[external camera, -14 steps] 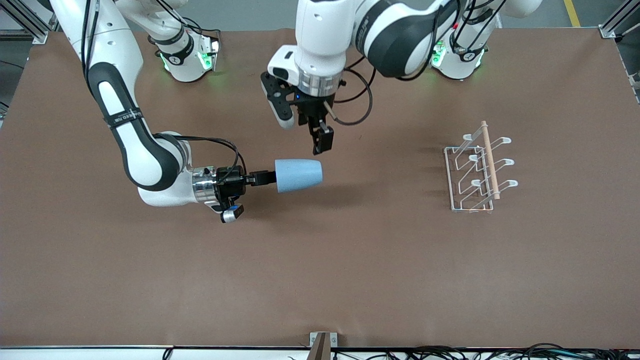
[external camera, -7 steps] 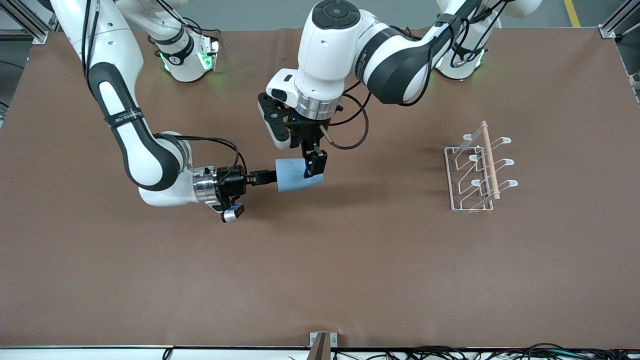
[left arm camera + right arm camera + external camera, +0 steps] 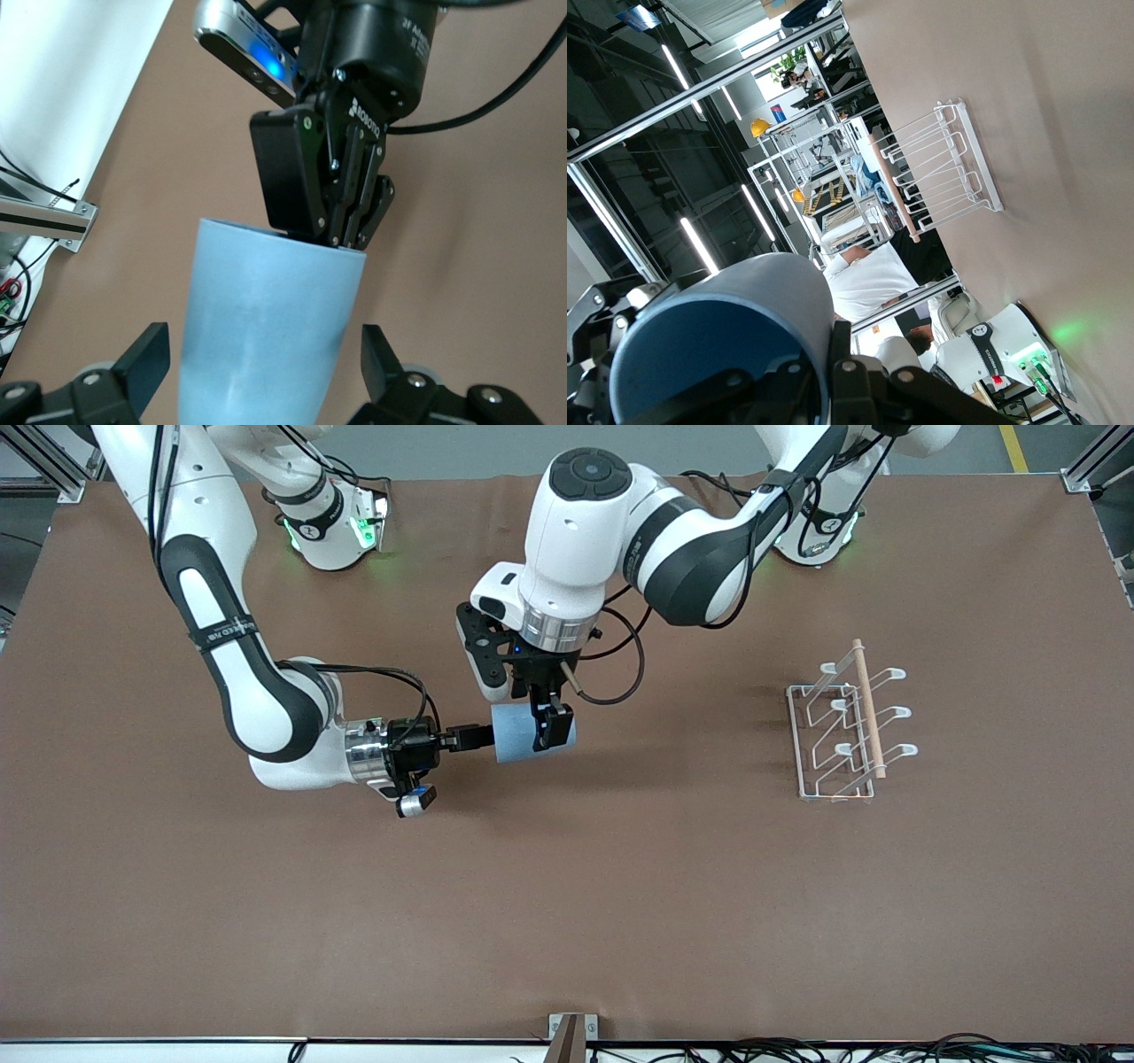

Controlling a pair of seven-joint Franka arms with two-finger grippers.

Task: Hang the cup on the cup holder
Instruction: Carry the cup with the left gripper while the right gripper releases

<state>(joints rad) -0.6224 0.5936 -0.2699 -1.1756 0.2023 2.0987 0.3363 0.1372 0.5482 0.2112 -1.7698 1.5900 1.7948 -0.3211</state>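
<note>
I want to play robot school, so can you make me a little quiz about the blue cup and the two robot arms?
1. True or false: the cup already hangs on the cup holder.
2. How does the right gripper hold the cup? A) standing upright on the table B) lying sideways up in the air C) upside down on a prong
3. Fill the gap: the left gripper has come over the cup with one finger on each side, and its fingers are ____ (open or shut).

Key: 1 false, the rack stands bare toward the left arm's end of the table. 2 B. 3 open.
</note>
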